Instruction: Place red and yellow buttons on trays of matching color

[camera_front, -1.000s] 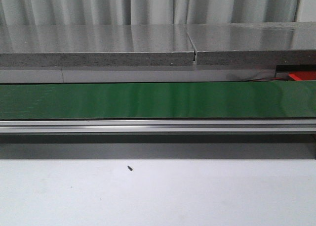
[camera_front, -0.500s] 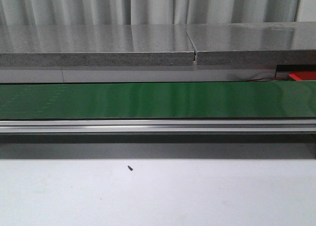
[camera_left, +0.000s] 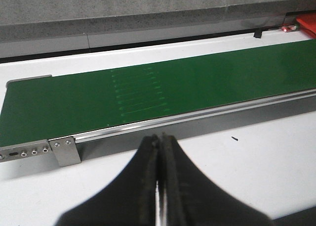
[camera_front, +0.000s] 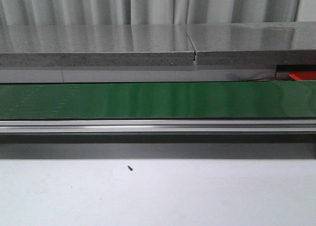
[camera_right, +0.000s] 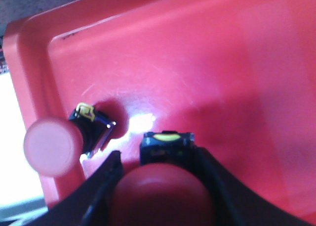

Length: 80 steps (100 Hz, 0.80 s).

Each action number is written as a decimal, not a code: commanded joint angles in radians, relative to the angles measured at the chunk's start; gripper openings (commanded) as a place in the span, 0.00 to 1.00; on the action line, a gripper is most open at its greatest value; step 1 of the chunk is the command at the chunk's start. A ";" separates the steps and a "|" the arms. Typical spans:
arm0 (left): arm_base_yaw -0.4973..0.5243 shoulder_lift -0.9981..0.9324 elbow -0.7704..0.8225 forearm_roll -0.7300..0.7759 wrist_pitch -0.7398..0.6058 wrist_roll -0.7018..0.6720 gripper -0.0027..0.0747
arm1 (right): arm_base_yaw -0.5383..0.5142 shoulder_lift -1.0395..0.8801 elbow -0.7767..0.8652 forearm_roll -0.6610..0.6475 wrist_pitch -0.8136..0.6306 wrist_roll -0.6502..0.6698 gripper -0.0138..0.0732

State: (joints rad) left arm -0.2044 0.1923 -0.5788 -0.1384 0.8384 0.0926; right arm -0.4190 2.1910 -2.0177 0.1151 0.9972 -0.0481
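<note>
Front view: a long green conveyor belt (camera_front: 158,101) runs across the scene behind a silver aluminium rail (camera_front: 158,125). Nearer lies the white tabletop (camera_front: 197,196), with a tiny dark speck (camera_front: 130,168) on it. A corner of something red (camera_front: 302,76) shows at far right. Neither arm appears here.

Left wrist view: the left gripper (camera_left: 161,147) hangs over the white tabletop near the belt's end, its black jaws pressed together with nothing between them.

Right wrist view: the right gripper (camera_right: 160,161) is over the red plastic tray (camera_right: 207,53), its jaws closed around a red-capped push button (camera_right: 165,179). Another red-capped button (camera_right: 69,137) lies tilted on the tray, just beside it.
</note>
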 commanded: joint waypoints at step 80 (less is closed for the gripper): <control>-0.005 0.014 -0.026 -0.012 -0.075 0.000 0.01 | -0.007 0.040 -0.036 0.053 -0.130 -0.001 0.73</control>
State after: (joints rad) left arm -0.2044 0.1923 -0.5788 -0.1384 0.8388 0.0926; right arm -0.4196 2.3051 -2.0192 0.1553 0.9100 -0.0460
